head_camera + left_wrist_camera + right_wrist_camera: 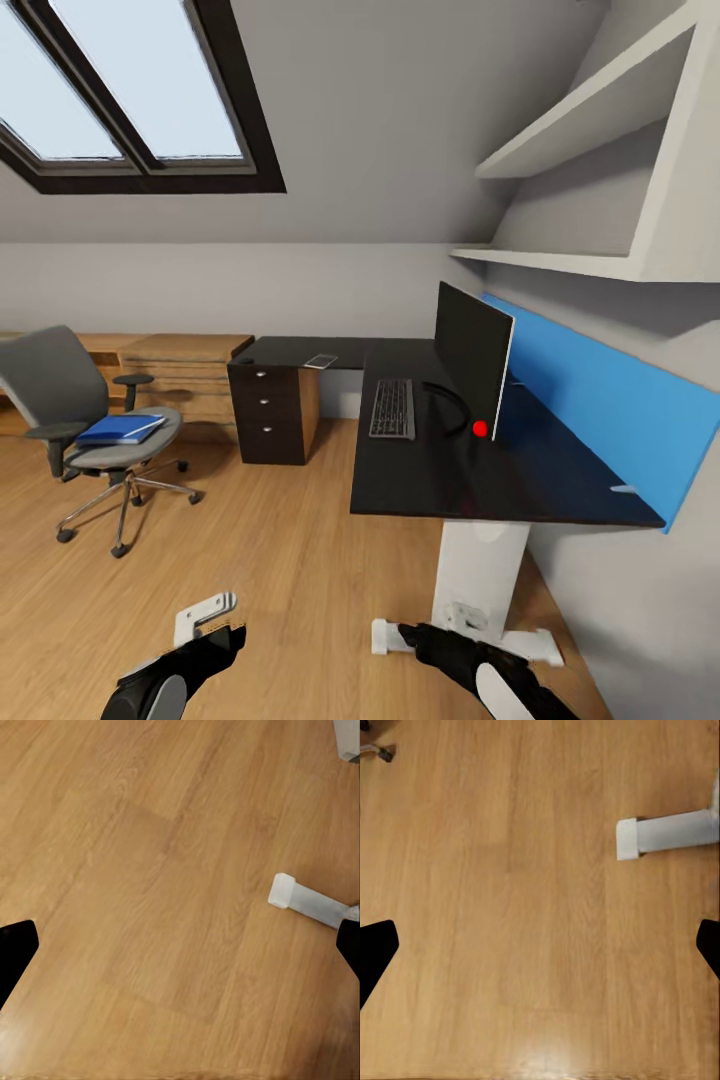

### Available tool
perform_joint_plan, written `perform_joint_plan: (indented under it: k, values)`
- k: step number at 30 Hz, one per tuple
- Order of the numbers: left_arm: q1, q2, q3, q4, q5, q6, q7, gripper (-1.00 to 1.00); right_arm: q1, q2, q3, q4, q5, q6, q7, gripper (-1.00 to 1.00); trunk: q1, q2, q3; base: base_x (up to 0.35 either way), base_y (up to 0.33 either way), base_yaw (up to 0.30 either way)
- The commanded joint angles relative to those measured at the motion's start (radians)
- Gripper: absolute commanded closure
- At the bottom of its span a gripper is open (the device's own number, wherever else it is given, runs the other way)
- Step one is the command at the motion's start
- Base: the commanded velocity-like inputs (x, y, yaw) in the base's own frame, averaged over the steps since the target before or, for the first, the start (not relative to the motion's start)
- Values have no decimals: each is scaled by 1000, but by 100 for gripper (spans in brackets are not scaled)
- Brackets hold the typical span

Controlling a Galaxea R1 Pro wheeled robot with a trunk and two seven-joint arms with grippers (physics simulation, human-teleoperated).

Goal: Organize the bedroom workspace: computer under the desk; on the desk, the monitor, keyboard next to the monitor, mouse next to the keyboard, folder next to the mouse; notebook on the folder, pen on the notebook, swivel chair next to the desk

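Folder [121,429] on swivel chair [70,400] — grippers seemingly open.

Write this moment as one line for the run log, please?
folder: on swivel chair | keyboard, monitor: on desk | left pincer, right pincer: open, empty, over floor

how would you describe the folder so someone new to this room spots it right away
Find the grey swivel chair on the wooden floor, left of the black desk. The folder lies flat on its seat, between the black armrests. It is bright blue with white page edges, far smaller than the long blue wall panel behind the desk.
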Motion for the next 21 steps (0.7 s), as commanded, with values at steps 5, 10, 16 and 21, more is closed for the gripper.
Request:
perform_joint_plan:
  k: [5, 10, 16, 21]
  values:
    - [-1, 1, 0, 96, 9, -41, 7, -100, 6, -1, 142, 53, 1, -50, -181, -100, -19, 35, 15, 0, 0, 0]
    - [-1, 9, 0, 234, -12, -188, 6, -100, 9, -1, 318, 133, 4, -185, -273, -100, -38, 70, 30, 0, 0, 0]
    - [2, 10, -7, 409, -117, -435, 2, -100, 10, 4, 450, 221, 3, -319, -301, -100, -61, 112, 49, 0, 0, 0]
    - [3, 12, -11, 515, -184, -576, -11, -100, 10, 46, 487, 327, 4, -400, -306, -100, -81, 147, 65, 0, 0, 0]
